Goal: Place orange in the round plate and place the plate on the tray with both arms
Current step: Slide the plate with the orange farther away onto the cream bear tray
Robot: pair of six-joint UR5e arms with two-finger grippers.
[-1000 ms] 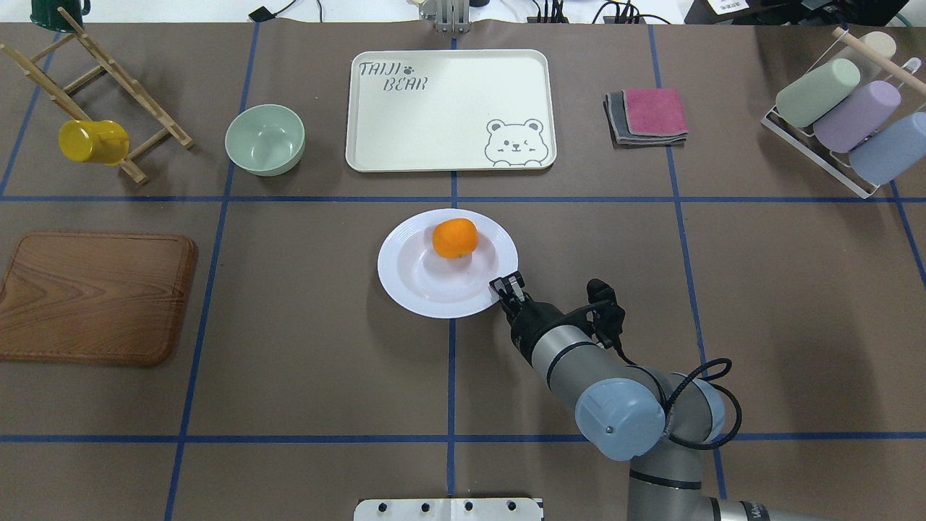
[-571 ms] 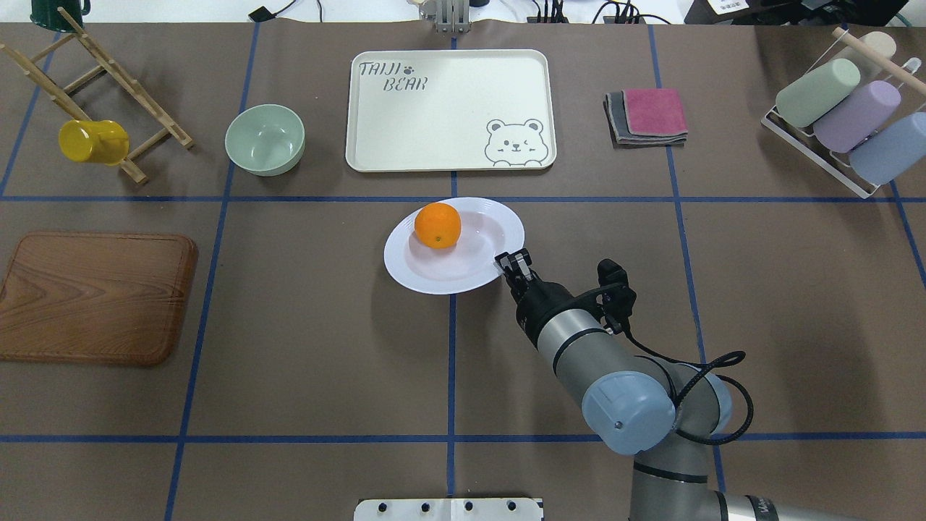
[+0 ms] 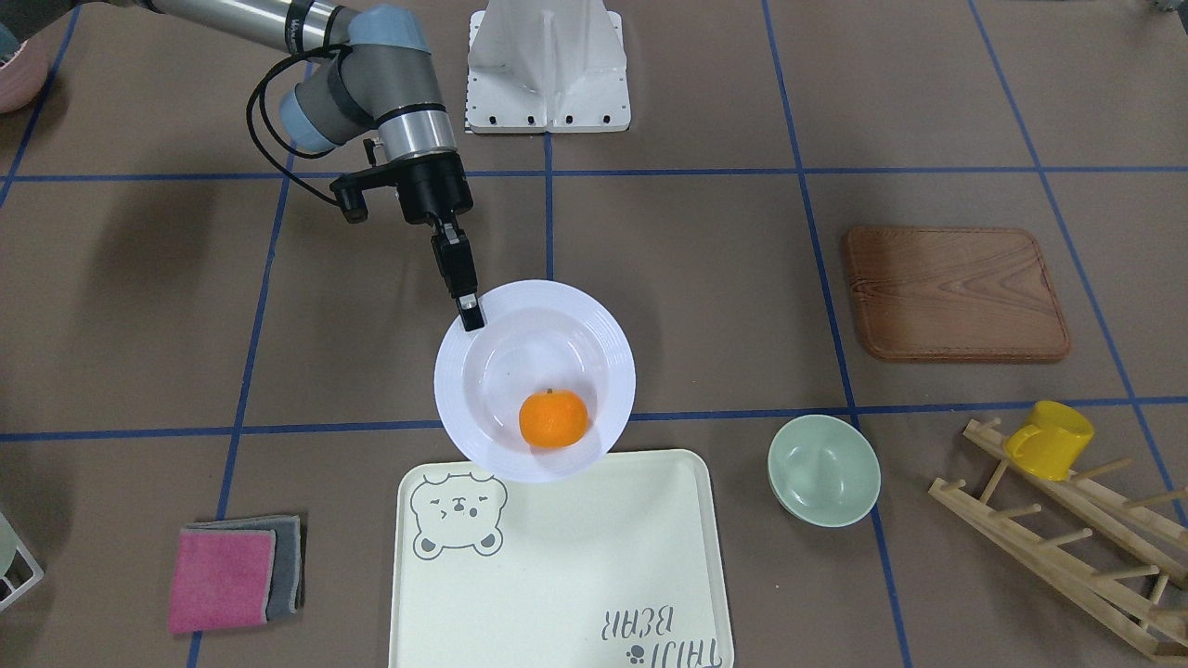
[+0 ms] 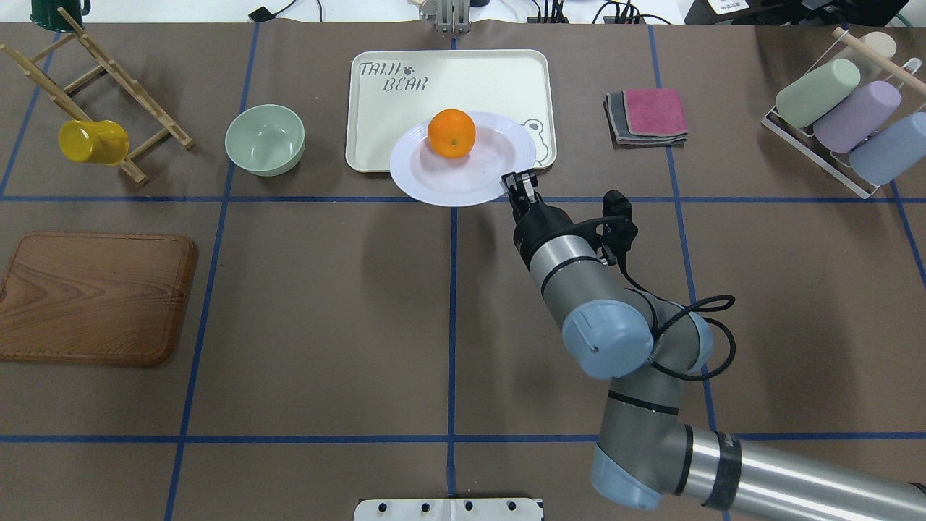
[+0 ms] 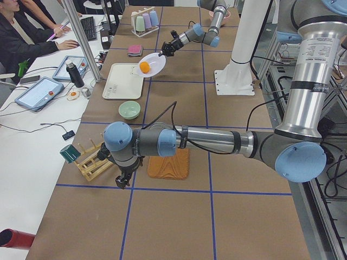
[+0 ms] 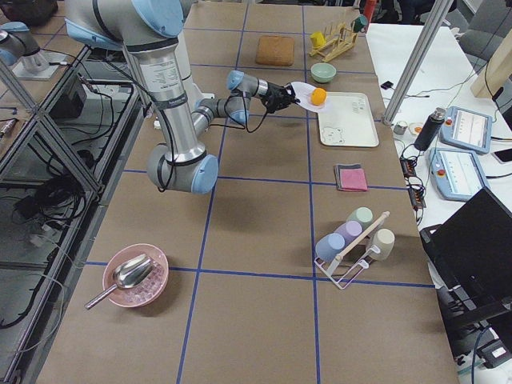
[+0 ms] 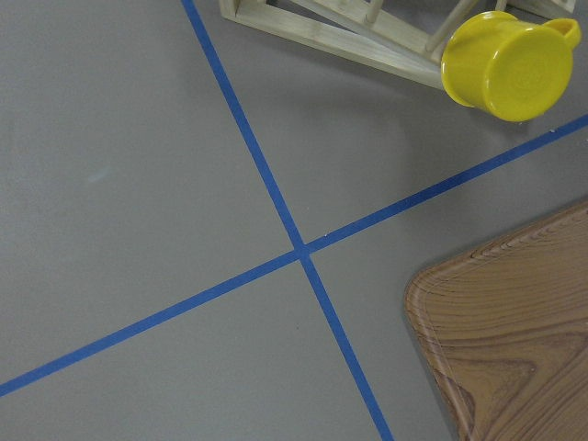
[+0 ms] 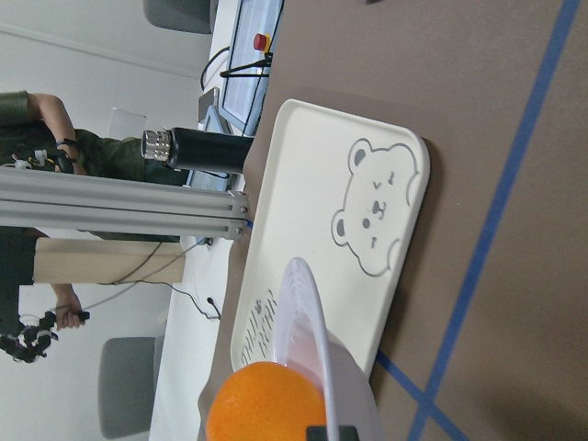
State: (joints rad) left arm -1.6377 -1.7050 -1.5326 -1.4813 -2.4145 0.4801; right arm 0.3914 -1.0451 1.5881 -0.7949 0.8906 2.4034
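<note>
Legible text: one item, on the tray (image 4: 463, 79).
Grey lettering (image 4: 393, 75) "TAIJI BEAR", set in two lines with a paw mark after "TAIJI", printed in the tray's corner diagonally opposite its bear drawing (image 3: 459, 517); it reads inverted in the front-facing view.

The right arm (image 4: 579, 278) has silver-grey tubes and light blue joint caps (image 4: 604, 340); a black cable (image 4: 705, 299) loops near its black gripper (image 4: 518, 176); the left arm (image 5: 206, 141) is coloured alike; the white base (image 3: 548, 65) shows screw holes.
</note>
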